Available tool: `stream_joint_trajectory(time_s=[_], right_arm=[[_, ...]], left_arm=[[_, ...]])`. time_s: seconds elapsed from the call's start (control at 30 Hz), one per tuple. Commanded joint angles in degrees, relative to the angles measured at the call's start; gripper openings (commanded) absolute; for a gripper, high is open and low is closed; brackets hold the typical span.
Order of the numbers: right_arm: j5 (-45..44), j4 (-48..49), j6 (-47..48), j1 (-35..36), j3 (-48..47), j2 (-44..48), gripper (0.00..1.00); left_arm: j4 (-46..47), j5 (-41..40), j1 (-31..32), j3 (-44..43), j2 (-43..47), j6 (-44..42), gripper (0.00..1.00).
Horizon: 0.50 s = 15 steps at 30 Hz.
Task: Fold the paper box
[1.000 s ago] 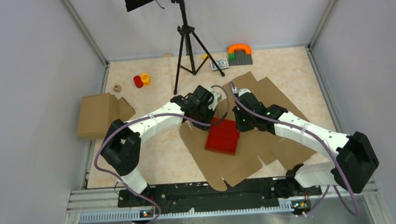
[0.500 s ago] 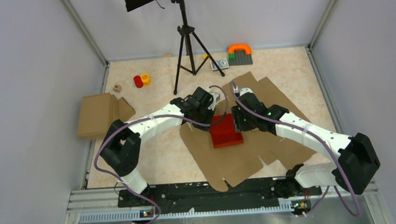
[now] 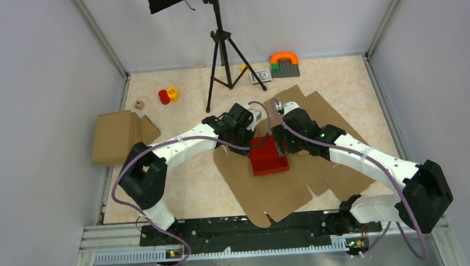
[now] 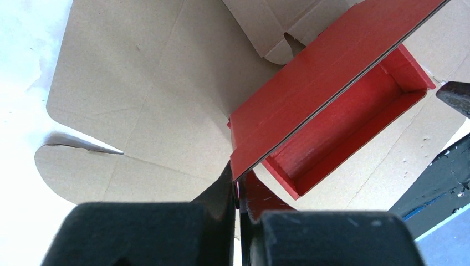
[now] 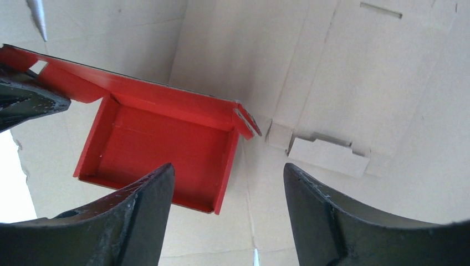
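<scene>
Left wrist view: the left tool [image 4: 237,191] is seen pressed together on the edge of a raised lid flap of the bright red thin-card paper box [image 4: 338,130], so that the flap is pinched and held tilted above the open tray of the box. In the right wrist view the right tool [image 5: 227,169] is spread wide and held over the box, with one finger above the near wall and the other out past the side wall, over cardboard; whether anything is touched cannot be told. The box is laid on a large flat brown cardboard cut-out [image 3: 279,195], which is spread on the beige marbled worktop [image 3: 186,179], and it is found between the two tools near the middle.
</scene>
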State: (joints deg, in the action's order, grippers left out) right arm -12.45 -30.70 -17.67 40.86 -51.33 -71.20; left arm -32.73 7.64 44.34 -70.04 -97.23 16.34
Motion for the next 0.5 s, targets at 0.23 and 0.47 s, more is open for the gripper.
stream_joint_trajectory(time_s=[0.23, 0.47], right_arm=[[11.9, 7.7, 12.7, -6.1, 0.5, -1.2, 0.72], [15.6, 10.8, 12.9, -6.7, 0.9, -4.0, 0.59]], left_arm=[[0.0, -0.4, 0.3, -1.0, 2.3, -0.8, 0.00], [-0.7, -1.2, 0.3, -1.3, 2.1, -1.2, 0.00]])
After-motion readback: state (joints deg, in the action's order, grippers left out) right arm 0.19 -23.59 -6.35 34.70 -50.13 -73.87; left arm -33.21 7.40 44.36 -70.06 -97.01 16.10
